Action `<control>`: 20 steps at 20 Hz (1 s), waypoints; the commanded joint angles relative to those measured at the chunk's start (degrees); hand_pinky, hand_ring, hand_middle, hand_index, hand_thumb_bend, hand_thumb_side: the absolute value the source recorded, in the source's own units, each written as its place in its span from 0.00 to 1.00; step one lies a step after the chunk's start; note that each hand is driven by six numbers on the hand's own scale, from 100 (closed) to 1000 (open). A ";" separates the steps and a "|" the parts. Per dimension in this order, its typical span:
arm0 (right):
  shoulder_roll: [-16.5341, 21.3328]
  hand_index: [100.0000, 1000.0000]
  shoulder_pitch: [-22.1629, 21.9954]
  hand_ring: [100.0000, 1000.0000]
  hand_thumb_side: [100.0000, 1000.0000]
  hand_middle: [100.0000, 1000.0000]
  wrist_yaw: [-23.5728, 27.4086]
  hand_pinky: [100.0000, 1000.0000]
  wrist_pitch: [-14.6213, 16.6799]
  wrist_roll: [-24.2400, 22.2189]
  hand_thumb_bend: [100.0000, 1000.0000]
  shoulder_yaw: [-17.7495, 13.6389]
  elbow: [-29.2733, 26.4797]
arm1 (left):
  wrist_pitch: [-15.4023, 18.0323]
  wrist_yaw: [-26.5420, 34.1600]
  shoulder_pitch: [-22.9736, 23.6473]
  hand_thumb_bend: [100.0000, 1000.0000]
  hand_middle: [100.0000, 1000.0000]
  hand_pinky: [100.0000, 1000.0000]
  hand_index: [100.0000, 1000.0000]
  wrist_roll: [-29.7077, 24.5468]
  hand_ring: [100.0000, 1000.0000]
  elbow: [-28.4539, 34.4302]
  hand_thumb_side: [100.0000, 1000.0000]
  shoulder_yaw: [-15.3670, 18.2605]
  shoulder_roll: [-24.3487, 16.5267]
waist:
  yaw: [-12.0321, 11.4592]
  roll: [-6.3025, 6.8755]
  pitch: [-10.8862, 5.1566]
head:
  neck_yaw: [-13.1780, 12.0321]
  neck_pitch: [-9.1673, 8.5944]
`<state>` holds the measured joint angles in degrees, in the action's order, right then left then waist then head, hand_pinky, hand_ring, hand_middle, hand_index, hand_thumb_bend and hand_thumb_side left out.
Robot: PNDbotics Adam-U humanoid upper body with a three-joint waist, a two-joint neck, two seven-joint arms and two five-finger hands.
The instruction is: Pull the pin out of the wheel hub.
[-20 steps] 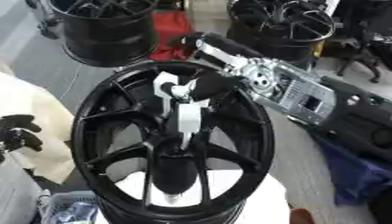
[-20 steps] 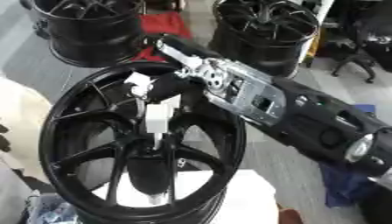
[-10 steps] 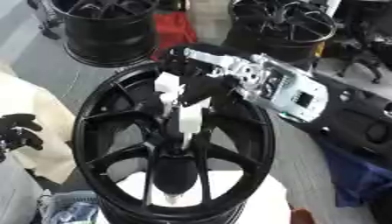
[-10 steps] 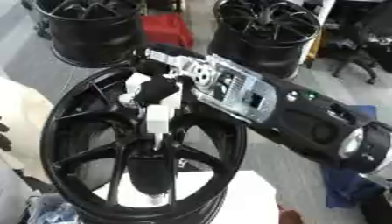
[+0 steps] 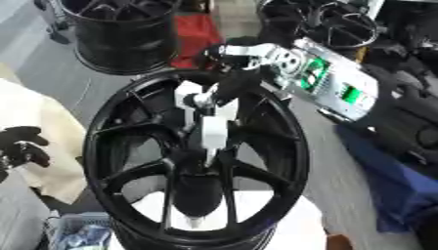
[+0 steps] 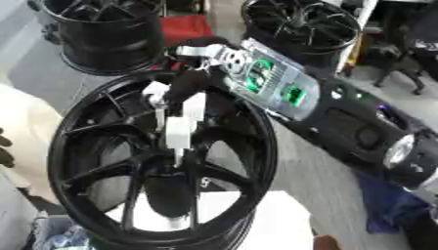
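One risk shows in the left eye view: my right hand [image 5: 229, 83] has its dark fingers open beside the top of the white pin [image 5: 211, 128], which stands upright at the wheel hub [image 5: 198, 168]'s centre, and a crooked pull could jam it or let it slip, while my left hand [image 5: 19, 145] rests curled and empty at the left edge. From the right eye view the pin looks slightly off the hub's axis, so I judge it could scrape the spokes, and I can read no writing or brand anywhere but a single character seen between the spokes.

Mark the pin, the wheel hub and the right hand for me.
pin [image 5: 211, 133], left eye view, on its white block.
wheel hub [image 5: 198, 183], left eye view, on the black centre.
right hand [image 6: 185, 87], right eye view, on the black fingers at the pin's top.
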<state>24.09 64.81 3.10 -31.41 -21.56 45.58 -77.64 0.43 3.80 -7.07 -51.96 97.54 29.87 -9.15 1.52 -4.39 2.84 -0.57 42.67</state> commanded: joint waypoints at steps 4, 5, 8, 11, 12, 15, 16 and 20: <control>1.18 0.96 0.97 0.93 0.24 0.89 -5.45 0.89 2.72 -5.20 0.32 -3.52 6.53 | 0.21 0.12 -0.45 0.00 0.59 0.54 0.78 0.00 0.54 1.00 0.77 0.01 -1.08 | 0.11 0.52 -0.86 | -0.29 -0.67; 1.10 0.96 0.97 0.93 0.23 0.88 -6.28 0.89 3.32 -6.02 0.32 -4.02 7.55 | 0.24 0.11 -0.45 0.00 0.59 0.54 0.78 0.00 0.54 0.98 0.77 0.01 -1.06 | 0.12 0.53 -0.85 | -0.31 -0.68; 0.85 0.96 0.94 0.92 0.24 0.88 -8.79 0.89 5.25 -8.54 0.32 -5.59 10.42 | 0.33 0.04 -0.43 0.00 0.59 0.55 0.78 0.00 0.54 0.94 0.77 0.00 -1.02 | 0.11 0.57 -0.82 | -0.37 -0.66; 0.59 0.95 0.75 0.92 0.21 0.87 -11.28 0.89 7.23 -11.02 0.32 -6.90 12.76 | 0.36 0.03 -0.43 0.00 0.59 0.54 0.78 0.00 0.54 0.93 0.77 0.08 -0.98 | 0.11 0.60 -0.81 | -0.43 -0.72; 0.50 0.95 0.69 0.92 0.21 0.87 -12.06 0.89 7.86 -11.81 0.32 -7.24 13.39 | 0.36 0.03 -0.41 0.00 0.59 0.54 0.78 0.00 0.54 0.93 0.77 0.10 -0.96 | 0.11 0.60 -0.82 | -0.44 -0.74; 0.07 0.95 0.61 0.92 0.21 0.87 -14.56 0.89 9.86 -14.31 0.31 -8.11 14.94 | 0.33 -0.01 -0.40 0.00 0.59 0.55 0.78 0.00 0.54 0.94 0.77 0.10 -0.89 | 0.11 0.62 -0.82 | -0.42 -0.80; -0.12 0.95 0.61 0.91 0.20 0.86 -15.41 0.89 10.49 -15.16 0.31 -8.31 15.39 | 0.31 -0.01 -0.40 0.00 0.59 0.55 0.78 0.00 0.54 0.96 0.77 0.10 -0.87 | 0.11 0.63 -0.82 | -0.42 -0.83; -1.10 0.94 0.46 0.90 0.19 0.85 -18.83 0.88 13.07 -18.58 0.30 -9.59 16.89 | 0.29 -0.09 -0.36 0.00 0.59 0.54 0.78 0.00 0.54 0.97 0.77 0.14 -0.79 | 0.09 0.68 -0.77 | -0.46 -0.85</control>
<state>22.51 64.31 -14.45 -19.08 -39.09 37.19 -60.99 0.62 3.80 -7.07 -51.95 97.53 29.88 -9.13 1.57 -4.16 2.84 -0.91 42.47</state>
